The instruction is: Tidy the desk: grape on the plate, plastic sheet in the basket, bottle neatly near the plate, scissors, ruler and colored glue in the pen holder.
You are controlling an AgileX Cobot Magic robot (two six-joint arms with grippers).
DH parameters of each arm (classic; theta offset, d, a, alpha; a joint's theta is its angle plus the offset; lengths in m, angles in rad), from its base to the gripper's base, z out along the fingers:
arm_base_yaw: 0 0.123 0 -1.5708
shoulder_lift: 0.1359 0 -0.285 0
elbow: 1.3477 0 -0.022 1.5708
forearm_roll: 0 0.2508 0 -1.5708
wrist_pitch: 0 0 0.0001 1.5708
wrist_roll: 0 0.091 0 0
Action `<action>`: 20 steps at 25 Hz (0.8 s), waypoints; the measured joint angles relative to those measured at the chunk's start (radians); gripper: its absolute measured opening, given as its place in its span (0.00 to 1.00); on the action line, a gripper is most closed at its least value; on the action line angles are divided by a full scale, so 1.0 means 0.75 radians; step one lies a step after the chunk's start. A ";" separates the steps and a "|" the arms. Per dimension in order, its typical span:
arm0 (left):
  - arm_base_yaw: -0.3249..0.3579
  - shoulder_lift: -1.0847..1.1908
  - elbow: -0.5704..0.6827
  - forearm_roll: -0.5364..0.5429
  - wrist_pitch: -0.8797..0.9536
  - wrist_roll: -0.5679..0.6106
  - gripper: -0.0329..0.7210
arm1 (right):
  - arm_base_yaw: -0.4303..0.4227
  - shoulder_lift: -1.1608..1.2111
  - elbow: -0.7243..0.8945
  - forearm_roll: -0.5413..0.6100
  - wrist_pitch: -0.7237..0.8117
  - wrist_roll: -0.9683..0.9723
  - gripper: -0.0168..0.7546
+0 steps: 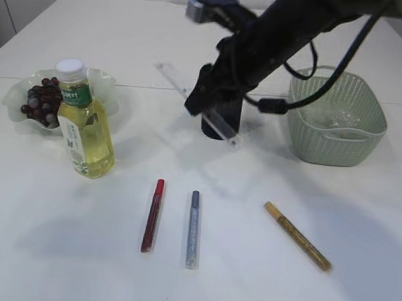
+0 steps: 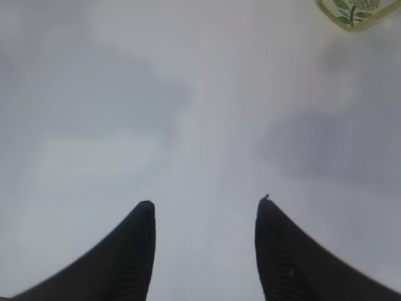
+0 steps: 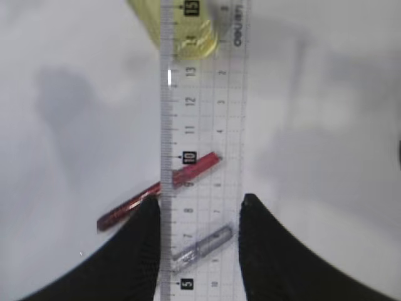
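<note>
My right gripper (image 1: 202, 96) is shut on a clear ruler (image 1: 172, 77) and holds it slanted, its lower end at the black pen holder (image 1: 231, 115). In the right wrist view the ruler (image 3: 203, 113) runs up between the jaws (image 3: 199, 204), with the red glue (image 3: 125, 210), silver glue (image 3: 203, 244) and bottle (image 3: 147, 19) below. Red glue (image 1: 153, 215), silver glue (image 1: 193, 229) and gold glue (image 1: 297, 236) lie on the table. Grapes (image 1: 43, 102) sit on the plate (image 1: 15, 93), with the yellow bottle (image 1: 87, 128) beside it. My left gripper (image 2: 205, 204) is open and empty. No scissors show.
A green basket (image 1: 336, 147) at the right holds a clear plastic sheet (image 1: 334, 120). The left wrist view shows bare white table and a corner of the bottle label (image 2: 357, 12). The right arm and its cables reach over the table's back right.
</note>
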 joint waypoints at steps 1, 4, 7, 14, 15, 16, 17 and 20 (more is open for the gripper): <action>0.000 0.000 0.000 0.000 0.006 0.000 0.55 | -0.051 -0.010 0.000 0.101 0.000 -0.037 0.42; 0.000 0.000 0.000 0.000 0.029 0.000 0.55 | -0.179 -0.020 0.000 0.413 -0.011 -0.200 0.42; 0.000 0.000 0.000 -0.003 0.061 0.000 0.55 | -0.256 -0.020 0.000 0.656 -0.068 -0.382 0.42; 0.000 0.000 0.000 -0.075 0.124 0.000 0.55 | -0.294 0.024 0.000 1.175 -0.217 -0.924 0.42; 0.000 0.000 0.000 -0.081 0.132 0.000 0.55 | -0.294 0.048 0.000 1.263 -0.223 -1.001 0.42; 0.000 0.000 0.000 -0.084 0.141 0.000 0.55 | -0.294 0.073 0.000 1.345 -0.229 -1.093 0.42; 0.000 0.000 0.000 -0.087 0.143 0.000 0.55 | -0.294 0.094 0.000 1.418 -0.236 -1.181 0.42; 0.000 0.000 0.000 -0.090 0.159 0.000 0.55 | -0.294 0.167 -0.006 1.506 -0.251 -1.376 0.42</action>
